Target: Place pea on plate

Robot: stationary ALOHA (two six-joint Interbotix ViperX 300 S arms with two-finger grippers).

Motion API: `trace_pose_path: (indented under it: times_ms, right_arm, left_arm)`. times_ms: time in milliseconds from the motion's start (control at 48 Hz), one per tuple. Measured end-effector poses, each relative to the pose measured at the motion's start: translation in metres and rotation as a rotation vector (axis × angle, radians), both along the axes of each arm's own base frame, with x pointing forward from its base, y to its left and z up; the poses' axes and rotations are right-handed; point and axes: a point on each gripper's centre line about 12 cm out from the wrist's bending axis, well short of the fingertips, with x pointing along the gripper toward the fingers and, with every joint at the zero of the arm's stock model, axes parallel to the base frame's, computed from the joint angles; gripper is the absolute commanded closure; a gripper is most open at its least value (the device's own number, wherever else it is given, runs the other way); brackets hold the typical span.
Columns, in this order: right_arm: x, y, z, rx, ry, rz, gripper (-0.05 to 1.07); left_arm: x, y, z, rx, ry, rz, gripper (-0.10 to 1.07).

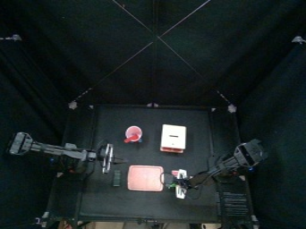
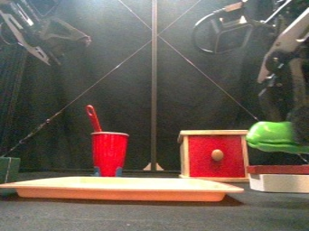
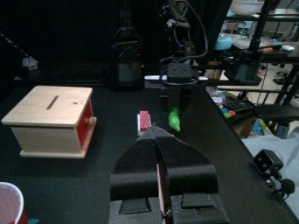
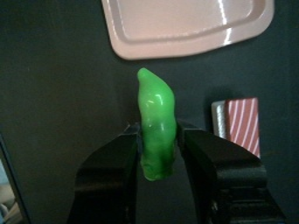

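Note:
The pea (image 4: 156, 122) is a bright green pod-shaped piece, and my right gripper (image 4: 158, 147) is shut on it. In the front view the pea (image 2: 276, 135) hangs above the table at the right, beyond the plate's right end. The salmon-pink plate (image 1: 146, 178) lies flat at the table's front middle; it also shows in the front view (image 2: 121, 188) and in the right wrist view (image 4: 187, 24), a short way beyond the pea's tip. The left wrist view shows the pea (image 3: 173, 118) under the right gripper. My left gripper (image 3: 162, 175) is shut and empty, raised left of the plate (image 1: 110, 159).
A red cup (image 2: 110, 152) with a red stick in it and a cream box with a red front (image 2: 214, 154) stand behind the plate. A small red-and-white striped block (image 4: 242, 124) lies beside the right gripper, right of the plate.

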Motion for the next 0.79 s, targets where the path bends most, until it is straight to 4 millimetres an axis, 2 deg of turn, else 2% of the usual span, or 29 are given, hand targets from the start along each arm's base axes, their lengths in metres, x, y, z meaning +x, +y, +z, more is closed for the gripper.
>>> trace_pose_path:
  times_ms: [167,250,479,792]
  right_arm:
    - [0.024,-0.009,0.017,0.043,-0.146,-0.001,0.43]
    - [0.034,-0.016,0.019,0.060,-0.204,-0.006,0.43]
    - [0.059,-0.033,-0.001,0.060,-0.214,-0.041,0.43]
    - [0.094,-0.032,-0.017,0.002,-0.215,-0.001,0.42]
  left_arm:
    - [0.000,0.000,0.000,0.000,0.000,0.000,1.00]
    - [0.000,0.000,0.000,0.002,0.000,0.000,1.00]
    - [-0.001,0.000,-0.002,0.003,0.004,-0.001,1.00]
    - [-0.001,0.000,-0.003,0.004,0.007,0.000,1.00]
